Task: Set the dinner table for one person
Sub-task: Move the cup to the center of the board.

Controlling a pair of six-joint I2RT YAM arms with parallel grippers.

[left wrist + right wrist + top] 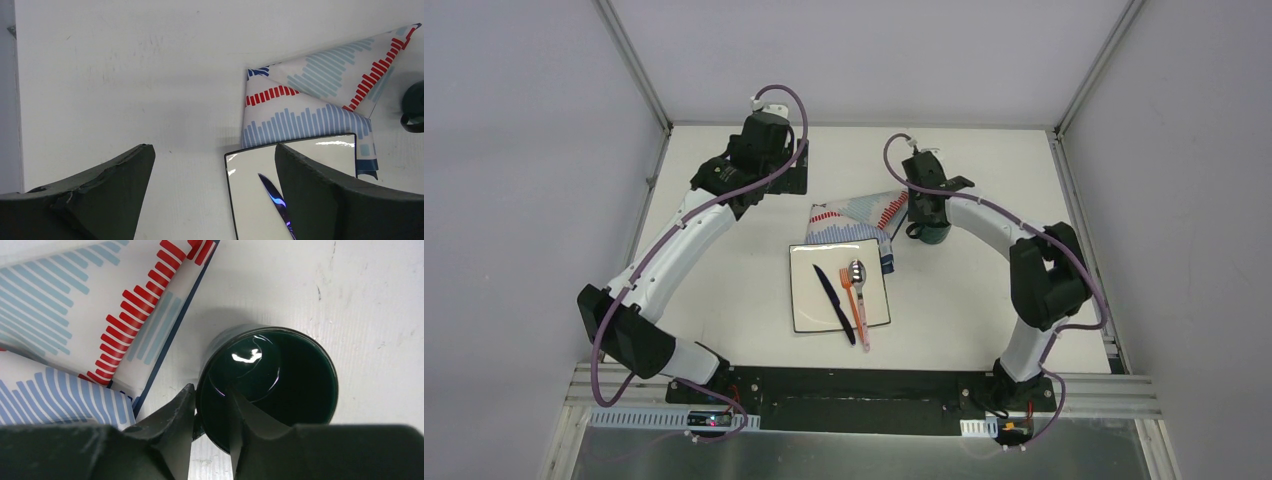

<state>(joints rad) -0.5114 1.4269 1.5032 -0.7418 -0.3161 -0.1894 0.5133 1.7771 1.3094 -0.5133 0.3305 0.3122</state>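
Note:
The white dinner table [724,260] carries a white square plate [809,300] at its middle. A dark knife [834,303], an orange fork [854,305] and a metal spoon [857,271] lie on the plate. My right gripper [924,215] is closing on the rim of a dark green cup [934,236] just right of the striped cloth [854,218]. In the right wrist view one finger is inside the cup [280,380] and one outside, with the gripper [212,407] on its wall. My left gripper [782,170] is open and empty over the far left of the table.
The left wrist view shows my open gripper [215,165], the bare table [125,75], the plate's corner [250,200] with the knife tip [272,195], the cloth [310,110] and the cup [414,107] at the right edge. Grey rails [1064,190] edge the table.

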